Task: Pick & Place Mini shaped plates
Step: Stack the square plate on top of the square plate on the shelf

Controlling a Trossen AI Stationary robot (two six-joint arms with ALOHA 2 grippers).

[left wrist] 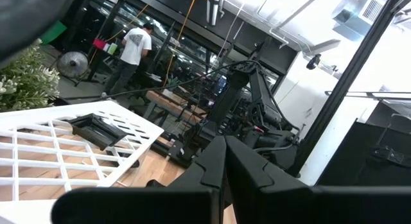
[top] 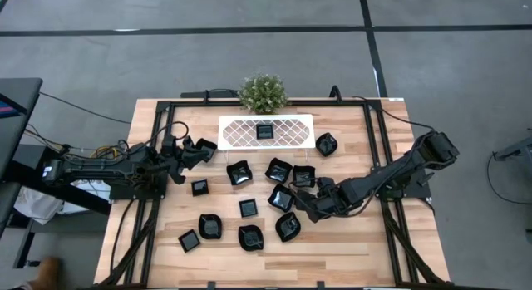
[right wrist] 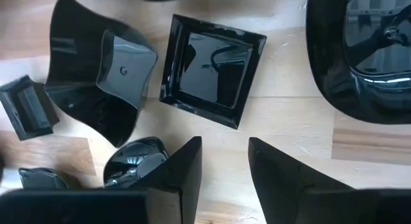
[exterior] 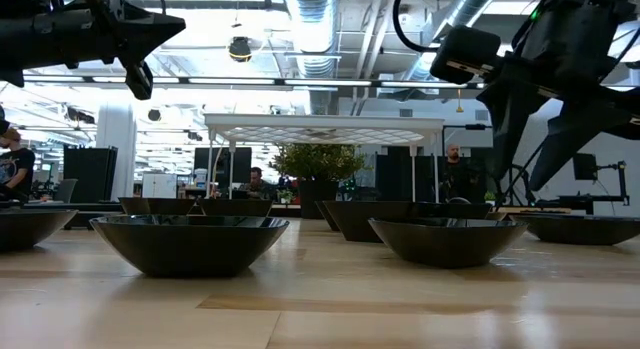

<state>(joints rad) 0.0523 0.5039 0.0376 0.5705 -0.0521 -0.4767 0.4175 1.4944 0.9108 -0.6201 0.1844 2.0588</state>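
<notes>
Your left gripper [top: 197,151], left of the white tray [top: 293,134], is shut and empty. One plate [top: 264,131] already sits on the tray. Your right gripper [right wrist: 225,161] hovers empty, fingers narrowly parted, over a square plate [right wrist: 212,70].

One camera looks straight down on the whole table [top: 349,248]. Another sits level at tabletop height. Wrist cameras look closely past each arm's fingers; all but the right wrist camera share the white tray [top: 293,134].
</notes>
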